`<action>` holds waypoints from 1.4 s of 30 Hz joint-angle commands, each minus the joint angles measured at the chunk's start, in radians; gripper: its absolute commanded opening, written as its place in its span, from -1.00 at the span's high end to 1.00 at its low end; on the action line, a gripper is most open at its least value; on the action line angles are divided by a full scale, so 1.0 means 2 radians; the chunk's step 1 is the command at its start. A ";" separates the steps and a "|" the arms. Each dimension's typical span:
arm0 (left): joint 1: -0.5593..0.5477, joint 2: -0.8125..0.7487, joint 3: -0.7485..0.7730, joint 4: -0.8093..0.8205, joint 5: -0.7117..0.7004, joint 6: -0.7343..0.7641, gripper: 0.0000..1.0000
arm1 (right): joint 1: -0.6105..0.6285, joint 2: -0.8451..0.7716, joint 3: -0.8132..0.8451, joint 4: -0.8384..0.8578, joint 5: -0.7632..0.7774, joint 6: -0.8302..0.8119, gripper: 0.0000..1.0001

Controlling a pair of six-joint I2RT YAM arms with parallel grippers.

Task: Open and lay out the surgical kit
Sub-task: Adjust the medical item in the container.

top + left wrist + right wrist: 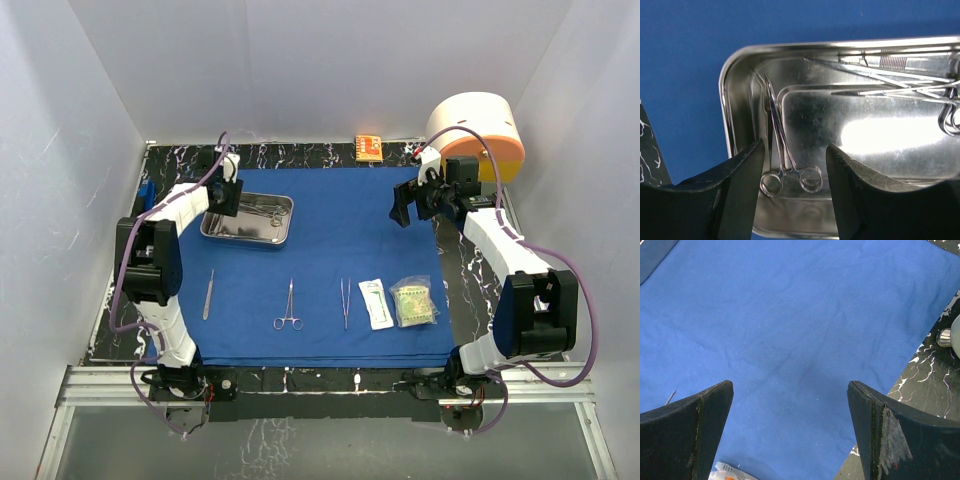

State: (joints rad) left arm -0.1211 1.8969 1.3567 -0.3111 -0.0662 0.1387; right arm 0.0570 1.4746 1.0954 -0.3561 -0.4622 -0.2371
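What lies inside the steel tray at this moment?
In the steel tray lie ring-handled forceps, between the fingers of the left tool; more slim instruments lie along its other side. The tool's fingers cover part of the tray floor.

The royal-blue drape point(330, 220) lies spread flat, with the shiny steel tray point(245, 242) on its far-left part holding ring-handled forceps point(785, 155) and several crossed slim instruments point(900, 80). Along the drape's near part, left to right and apart, lie a slim metal tool point(209, 294), a second forceps point(288, 305), tweezers point(345, 302), a white packet point(376, 302) and a greenish packet point(414, 302).
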 commanded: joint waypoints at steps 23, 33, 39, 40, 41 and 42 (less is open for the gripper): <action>0.015 -0.032 0.005 -0.067 0.136 0.060 0.06 | -0.006 0.013 0.018 -0.056 -0.087 -0.052 -0.96; 0.015 -0.040 0.039 -0.097 0.095 0.080 -0.09 | -0.006 0.049 0.050 -0.083 -0.104 -0.060 -0.96; 0.014 0.011 0.095 -0.077 0.126 -0.002 -0.08 | -0.006 0.058 0.051 -0.077 -0.119 -0.051 -0.96; 0.011 0.020 0.102 -0.071 0.127 -0.028 -0.09 | -0.006 0.059 0.050 -0.075 -0.122 -0.049 -0.96; 0.007 0.029 0.108 -0.066 0.124 -0.044 -0.10 | -0.006 0.059 0.049 -0.073 -0.124 -0.047 -0.96; 0.002 0.038 0.115 -0.065 0.119 -0.056 -0.12 | -0.006 0.059 0.048 -0.073 -0.126 -0.046 -0.96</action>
State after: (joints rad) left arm -0.0959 1.9186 1.5238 -0.4656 0.1577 0.1795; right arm 0.0502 1.5925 1.1507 -0.5274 -0.6708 -0.3382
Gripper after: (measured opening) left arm 0.547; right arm 0.980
